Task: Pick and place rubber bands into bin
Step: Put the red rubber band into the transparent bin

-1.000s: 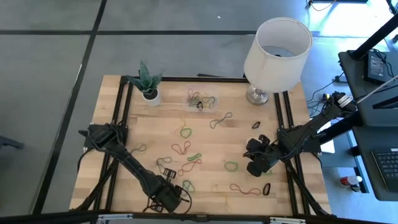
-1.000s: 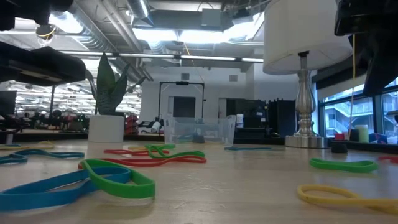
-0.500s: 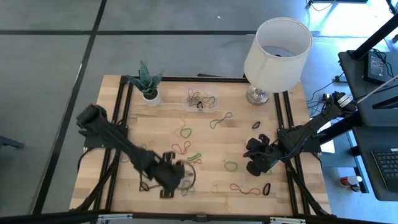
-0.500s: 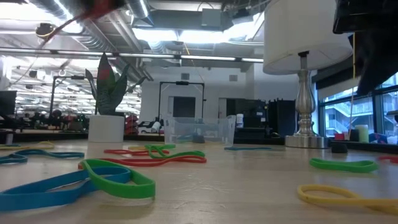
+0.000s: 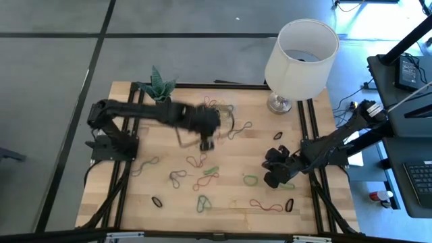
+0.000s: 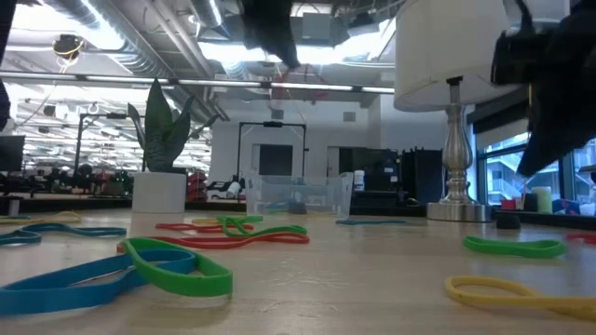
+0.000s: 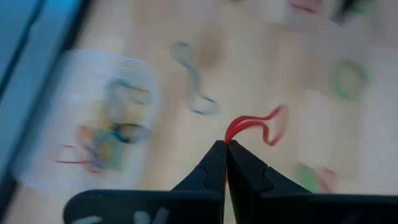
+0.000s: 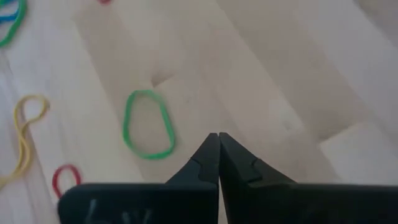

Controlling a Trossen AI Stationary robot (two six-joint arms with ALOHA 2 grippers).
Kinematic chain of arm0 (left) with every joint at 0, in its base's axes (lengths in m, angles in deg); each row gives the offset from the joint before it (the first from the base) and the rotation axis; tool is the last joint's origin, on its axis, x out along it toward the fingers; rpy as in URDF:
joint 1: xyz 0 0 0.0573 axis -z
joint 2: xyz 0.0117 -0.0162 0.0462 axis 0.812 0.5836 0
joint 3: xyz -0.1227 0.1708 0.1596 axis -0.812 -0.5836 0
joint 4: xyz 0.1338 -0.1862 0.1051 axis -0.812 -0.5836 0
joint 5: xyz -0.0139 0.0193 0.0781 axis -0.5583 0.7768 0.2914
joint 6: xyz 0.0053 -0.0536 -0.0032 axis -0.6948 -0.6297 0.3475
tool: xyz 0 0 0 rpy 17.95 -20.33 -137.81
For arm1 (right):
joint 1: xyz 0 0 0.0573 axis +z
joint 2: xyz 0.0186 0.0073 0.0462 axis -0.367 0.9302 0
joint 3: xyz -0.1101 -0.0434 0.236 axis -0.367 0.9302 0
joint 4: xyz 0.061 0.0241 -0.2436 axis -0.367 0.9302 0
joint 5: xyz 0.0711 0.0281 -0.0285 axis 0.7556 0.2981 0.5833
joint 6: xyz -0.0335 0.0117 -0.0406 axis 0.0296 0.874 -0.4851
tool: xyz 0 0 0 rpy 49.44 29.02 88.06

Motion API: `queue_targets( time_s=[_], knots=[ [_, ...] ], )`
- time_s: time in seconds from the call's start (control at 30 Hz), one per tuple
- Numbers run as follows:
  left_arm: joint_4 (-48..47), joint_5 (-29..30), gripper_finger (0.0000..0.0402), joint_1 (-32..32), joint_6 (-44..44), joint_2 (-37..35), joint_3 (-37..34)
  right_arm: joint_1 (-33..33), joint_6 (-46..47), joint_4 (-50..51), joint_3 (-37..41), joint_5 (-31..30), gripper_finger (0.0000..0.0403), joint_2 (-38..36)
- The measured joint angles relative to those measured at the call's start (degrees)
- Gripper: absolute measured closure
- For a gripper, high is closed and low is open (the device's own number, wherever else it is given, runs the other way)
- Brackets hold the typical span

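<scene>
Since a second ago your left arm has swung from the near edge of the worktop (image 5: 317, 152) across to the far side, and its pincer (image 5: 206, 140) now hangs just short of the bin (image 5: 219, 106). Look at your left wrist view: the fingers are pressed together on a red rubber band (image 7: 258, 126), which dangles from the tips as a loop, with the clear bin (image 7: 87, 130) and the bands already in it blurred off to one side. Your right pincer (image 5: 272, 177) has barely shifted; it sits low over the right part of the worktop with its fingers together and nothing between them, just beside a green band (image 8: 147, 124). The remaining rubber bands (image 5: 202, 179) lie scattered over the middle and near part of the wood, green, red, yellow and black. The plant pot (image 5: 160, 101) and the lamp (image 5: 300, 54) stand along the far edge, either side of the bin.
</scene>
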Motion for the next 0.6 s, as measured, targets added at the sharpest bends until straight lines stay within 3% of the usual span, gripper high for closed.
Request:
queue_targets(
  time_s=[0.13,0.27,0.6],
  knots=[
    [5.5,-2.8,0.0400,-9.8,6.5,1.1,0.2,-3.4,1.0,-8.2,3.8,1.1,0.0401,0.0],
    [12.0,-8.9,0.0400,-17.4,12.2,4.9,0.2,-6.9,2.7,-10.1,4.7,1.2,0.0401,0.0],
    [20.4,-12.2,0.0400,-25.8,16.0,18.2,0.1,-13.7,2.9,-10.4,2.9,1.2,0.0398,0.0]
  ],
)
